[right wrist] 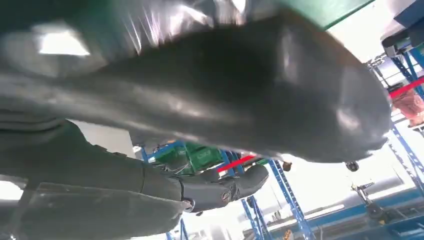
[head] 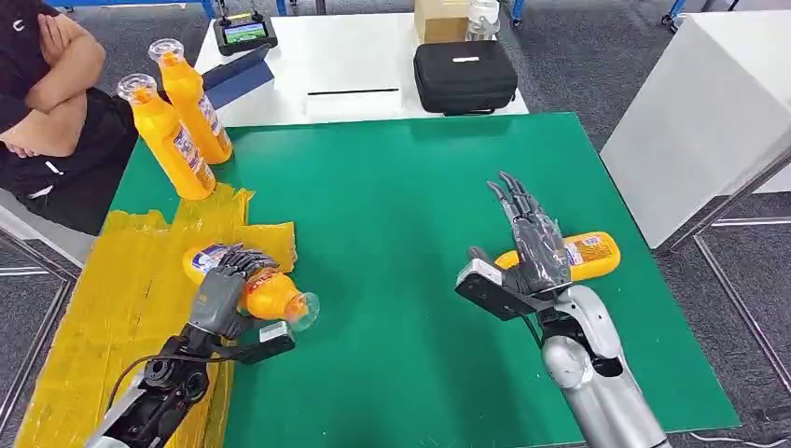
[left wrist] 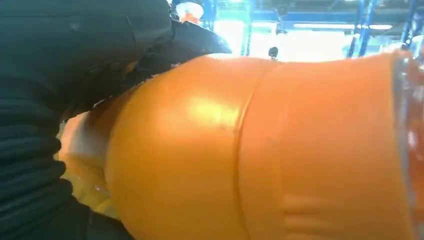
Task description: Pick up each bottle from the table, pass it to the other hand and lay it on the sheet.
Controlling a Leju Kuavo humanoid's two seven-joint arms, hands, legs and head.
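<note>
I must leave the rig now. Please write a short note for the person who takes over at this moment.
Left hand: grips an orange bottle above the edge of the yellow sheet.
Right hand: open, fingers stretched, in front of a lying bottle on the green table.
Two bottles stand at the far left by the sheet.
Done: none lies on the sheet yet.
Left: lay down the held bottle, then three more.

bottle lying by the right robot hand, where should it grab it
Around the labelled middle of the bottle, coming down from above. It lies flat on the green table, its length running left-right, so fingers should close across that width. The right robot hand hangs open over its left end.
</note>
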